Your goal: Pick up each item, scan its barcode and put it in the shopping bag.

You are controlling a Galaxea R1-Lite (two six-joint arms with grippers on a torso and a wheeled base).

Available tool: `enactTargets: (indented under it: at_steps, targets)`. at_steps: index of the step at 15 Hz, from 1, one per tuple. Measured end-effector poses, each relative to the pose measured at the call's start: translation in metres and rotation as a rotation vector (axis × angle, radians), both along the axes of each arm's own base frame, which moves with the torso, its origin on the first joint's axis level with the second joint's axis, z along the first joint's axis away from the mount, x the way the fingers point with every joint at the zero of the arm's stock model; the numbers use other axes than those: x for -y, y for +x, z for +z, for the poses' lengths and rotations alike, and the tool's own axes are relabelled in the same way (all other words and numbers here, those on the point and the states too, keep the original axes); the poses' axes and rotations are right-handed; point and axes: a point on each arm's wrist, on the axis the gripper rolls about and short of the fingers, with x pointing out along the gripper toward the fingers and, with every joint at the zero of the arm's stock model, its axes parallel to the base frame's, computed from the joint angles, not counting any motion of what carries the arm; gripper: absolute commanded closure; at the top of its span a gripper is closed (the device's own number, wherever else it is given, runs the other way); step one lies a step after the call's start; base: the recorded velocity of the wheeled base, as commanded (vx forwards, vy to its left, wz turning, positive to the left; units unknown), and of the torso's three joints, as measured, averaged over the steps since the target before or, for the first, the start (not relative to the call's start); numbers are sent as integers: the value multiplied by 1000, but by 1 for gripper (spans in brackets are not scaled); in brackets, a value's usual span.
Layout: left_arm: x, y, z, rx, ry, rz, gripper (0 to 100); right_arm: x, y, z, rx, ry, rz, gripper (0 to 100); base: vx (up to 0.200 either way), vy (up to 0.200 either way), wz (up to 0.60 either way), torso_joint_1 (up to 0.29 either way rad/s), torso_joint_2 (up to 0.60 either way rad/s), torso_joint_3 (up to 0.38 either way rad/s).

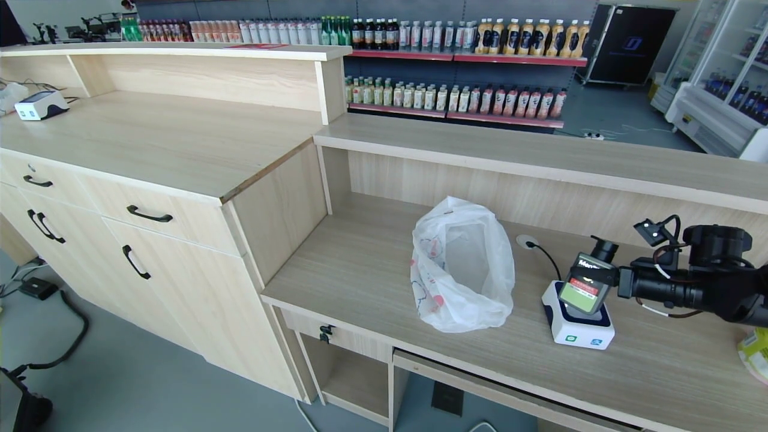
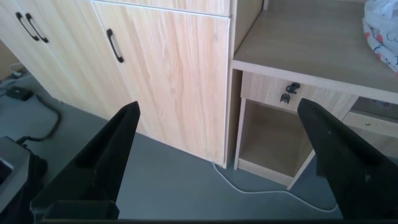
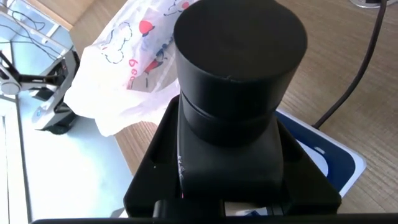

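Black-capped bottle (image 1: 581,293) clamped in right claw (image 1: 611,281), claw shut on its body. Held tilted, cap (image 1: 603,247) up and away from the robot, dark label with red and green patches facing up. Hanging just above the sloped blue top of the scanner (image 1: 577,329); cannot tell whether touching it. Seen from the right wrist: same cap large in the foreground, the scanner's blue-and-white corner showing beneath.

Sitting on the low wood-grain bench (image 1: 360,270), the scanner a white box just right of the bag (image 1: 462,264), near but apart from it. Dark cable (image 1: 547,257) running from a round port in the bench toward the scanner's back.

White thin plastic with red print, the bag slumped upright at mid-bench, mouth gaping upward. Contents not discernible.

At the bench's right edge, partly cut off, a pale yellow-green packet (image 1: 757,354), well apart from the bag.

Left claw (image 2: 217,162) with fingers (image 2: 99,162) spread wide, hanging low over grey floor (image 2: 180,180), in front of a cabinet door (image 2: 168,74) and the open cubby under the bench. Well apart from bag and scanner.
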Motion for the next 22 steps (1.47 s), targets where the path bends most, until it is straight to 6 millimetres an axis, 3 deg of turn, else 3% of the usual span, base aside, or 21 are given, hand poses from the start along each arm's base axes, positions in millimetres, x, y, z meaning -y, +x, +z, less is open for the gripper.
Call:
enactTargets:
  at_steps: [8, 11, 13, 16, 19, 22]
  targets:
    - [0, 0, 0, 0, 0, -1, 0, -2, 5, -5, -9, 4, 7, 100, 0, 0, 0, 0, 0, 0]
    - [0, 0, 0, 0, 0, -1, 0, -5, -4, 12, 16, -4, 9, 100, 0, 0, 0, 0, 0, 0]
    - [0, 0, 0, 0, 0, 0, 0, -10, -22, 41, 96, -53, 3, 100, 0, 0, 0, 0, 0, 0]
    - [0, 0, 0, 0, 0, -1, 0, -14, -68, 89, 188, -209, -160, 100, 0, 0, 0, 0, 0, 0]
    - [0, 0, 0, 0, 0, -1, 0, -8, -115, 106, 116, -538, -517, 100, 0, 0, 0, 0, 0, 0]
    - [0, 0, 0, 0, 0, 0, 0, -7, -136, 124, 130, -672, -692, 100, 0, 0, 200, 1, -1, -2]
